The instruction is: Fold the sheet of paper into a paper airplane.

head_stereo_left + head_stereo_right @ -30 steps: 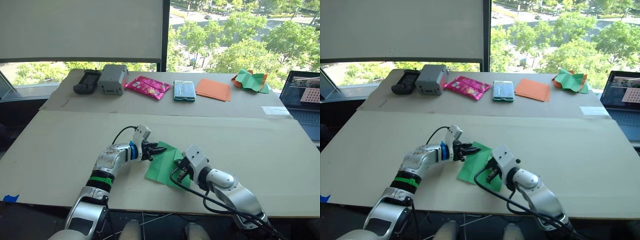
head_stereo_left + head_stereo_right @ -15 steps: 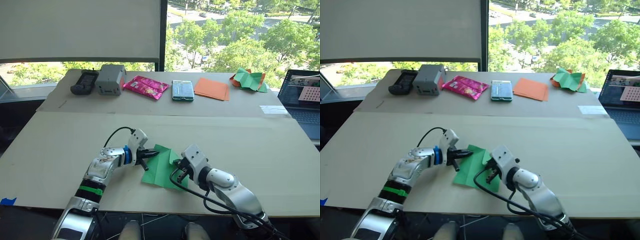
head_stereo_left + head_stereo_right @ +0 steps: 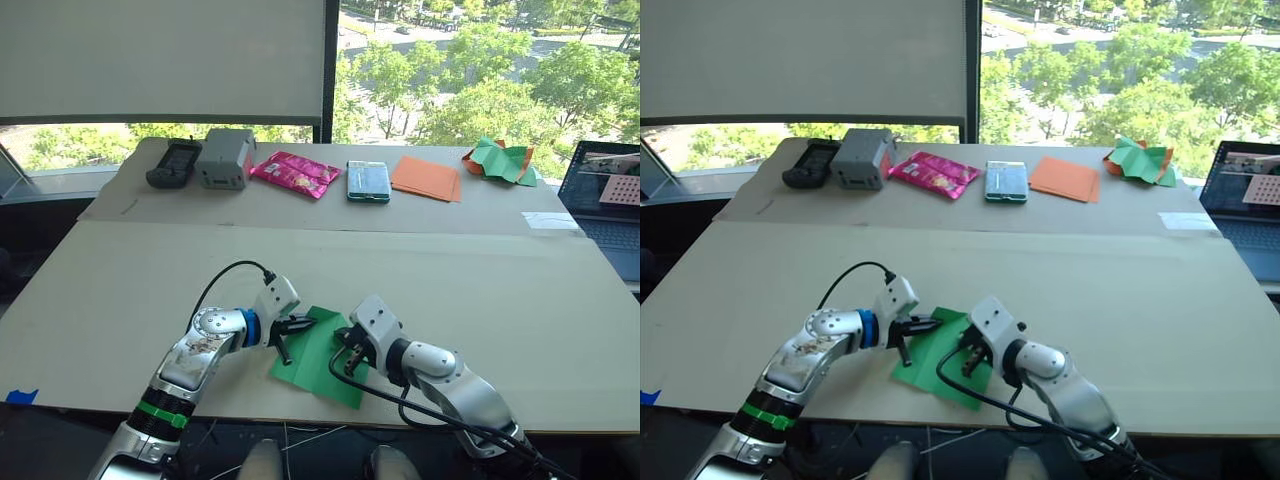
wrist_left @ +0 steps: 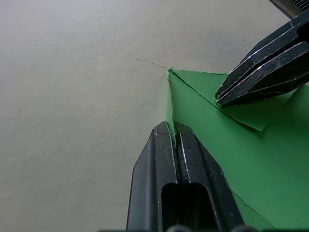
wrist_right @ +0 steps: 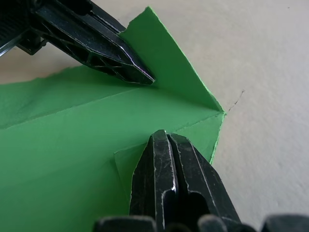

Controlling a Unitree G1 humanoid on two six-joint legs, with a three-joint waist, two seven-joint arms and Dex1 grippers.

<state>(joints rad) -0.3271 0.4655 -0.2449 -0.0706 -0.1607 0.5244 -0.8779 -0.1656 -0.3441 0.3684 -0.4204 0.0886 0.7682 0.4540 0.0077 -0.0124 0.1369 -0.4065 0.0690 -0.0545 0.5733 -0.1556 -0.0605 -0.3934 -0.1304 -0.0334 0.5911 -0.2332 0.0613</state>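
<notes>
- Two grippers meet over the sheet of paper (image 3: 322, 357), which lies on the near part of the table (image 3: 120, 290), a little left of centre and close to the near edge.
- The left gripper (image 3: 300, 325) comes in from the left; in the left wrist view its fingers (image 4: 161, 164) are pressed together with the raised left edge of the sheet pinched between them.
- The right gripper (image 3: 349, 352) reaches in from the right; in the right wrist view its fingers (image 5: 169, 169) are closed on a small folded flap at the sheet's far corner.
- That far corner is turned up, with one side standing as a slanted green flap while the rest of the sheet lies flat.
- The table is a wide pale beige board with a seam running across it, dividing the near panel from a far strip.
- Along the far strip, left to right, sit a black handheld device (image 3: 174, 163), a grey box (image 3: 225, 158), a pink packet (image 3: 295, 173), a teal-edged case (image 3: 368, 181), flat orange sheets (image 3: 427, 178) and a crumpled green-and-orange paper bundle (image 3: 500, 160).
- A laptop (image 3: 607, 205) stands open at the far right edge.
- A scrap of blue tape (image 3: 21, 396) sticks to the near left corner.
- Behind the table a large window (image 3: 480, 70) shows sunlit trees and a road, and a white blind (image 3: 160, 60) covers its left half.
</notes>
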